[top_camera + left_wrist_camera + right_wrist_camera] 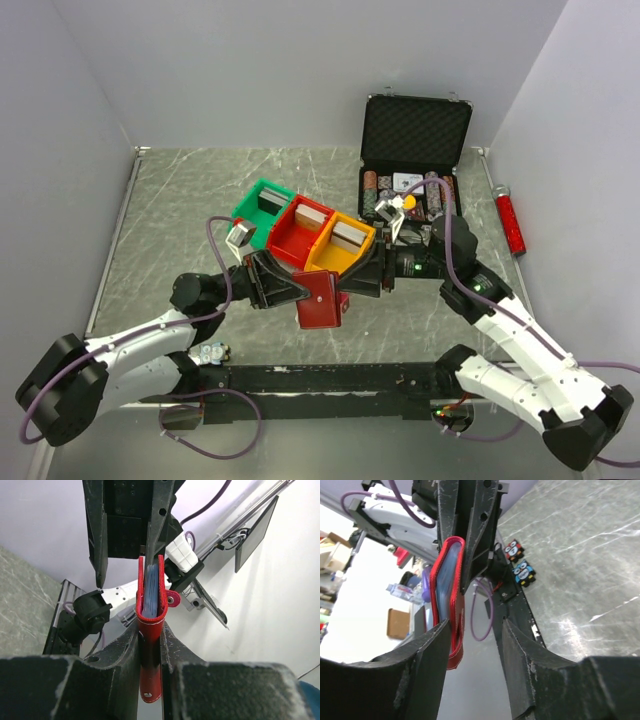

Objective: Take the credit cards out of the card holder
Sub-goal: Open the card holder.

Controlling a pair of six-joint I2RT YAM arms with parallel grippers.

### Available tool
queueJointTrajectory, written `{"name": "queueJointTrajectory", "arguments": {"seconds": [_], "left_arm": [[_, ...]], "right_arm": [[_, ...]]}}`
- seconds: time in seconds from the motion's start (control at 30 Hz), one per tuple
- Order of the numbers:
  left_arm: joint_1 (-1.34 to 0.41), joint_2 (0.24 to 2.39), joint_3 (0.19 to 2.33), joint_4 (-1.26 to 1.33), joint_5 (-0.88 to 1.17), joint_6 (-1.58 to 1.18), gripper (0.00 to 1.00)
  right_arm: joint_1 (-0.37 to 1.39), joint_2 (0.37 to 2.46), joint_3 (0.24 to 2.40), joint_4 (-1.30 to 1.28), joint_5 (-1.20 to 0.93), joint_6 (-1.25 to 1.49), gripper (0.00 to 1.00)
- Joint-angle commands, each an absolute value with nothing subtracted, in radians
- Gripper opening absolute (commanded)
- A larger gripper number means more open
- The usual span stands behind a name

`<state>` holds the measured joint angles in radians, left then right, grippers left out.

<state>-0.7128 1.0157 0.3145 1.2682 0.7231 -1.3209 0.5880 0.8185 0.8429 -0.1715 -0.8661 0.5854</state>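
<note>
The dark-red card holder (320, 300) hangs in the air over the near middle of the table, edge-on in both wrist views. My left gripper (297, 290) is shut on its folded lower end (150, 645). Pale blue-grey credit cards (150, 587) stand between its two red flaps, and they show in the right wrist view as credit cards (443, 582) inside the card holder (454, 595). My right gripper (356, 284) reaches in from the right, open (472, 642). Its left finger (427, 655) reaches between the holder's flaps, at the cards; the other finger stands apart.
Green (262, 203), red (300, 232) and yellow (342, 248) bins with card decks sit just behind the grippers. An open black chip case (415, 135) stands at the back right. A red tube (511, 222) lies by the right wall.
</note>
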Motion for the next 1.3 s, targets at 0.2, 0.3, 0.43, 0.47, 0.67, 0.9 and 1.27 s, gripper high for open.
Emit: {"name": "queueJointTrajectory", "arguments": {"seconds": [0.2, 0.3, 0.43, 0.47, 0.67, 0.9, 1.27], "left_arm": [[-0.709, 0.997, 0.368, 1.347, 0.726, -1.312, 0.01], [-0.71, 1.008, 0.37, 1.359, 0.726, -1.315, 0.01], [-0.709, 1.031, 0.374, 1.382, 0.726, -1.324, 0.01], [-0.71, 1.037, 0.379, 1.387, 0.729, -1.327, 0.01], [-0.713, 1.081, 0.403, 1.41, 0.739, -1.336, 0.01], [-0.713, 1.056, 0.402, 1.312, 0.735, -1.298, 0.64], [-0.713, 0.966, 0.413, 1.049, 0.637, -1.184, 0.88]], "right_arm": [[0.586, 0.864, 0.831, -0.054, -0.991, 0.637, 0.51], [0.594, 0.87, 0.833, -0.064, -0.993, 0.629, 0.5], [0.607, 0.874, 0.834, -0.069, -1.002, 0.624, 0.47], [0.612, 0.88, 0.834, -0.068, -1.006, 0.623, 0.46], [0.638, 0.902, 0.845, -0.071, -1.002, 0.617, 0.35], [0.638, 0.887, 0.893, -0.165, -0.948, 0.562, 0.0], [0.699, 0.929, 1.146, -0.629, -0.527, 0.341, 0.0]]}}
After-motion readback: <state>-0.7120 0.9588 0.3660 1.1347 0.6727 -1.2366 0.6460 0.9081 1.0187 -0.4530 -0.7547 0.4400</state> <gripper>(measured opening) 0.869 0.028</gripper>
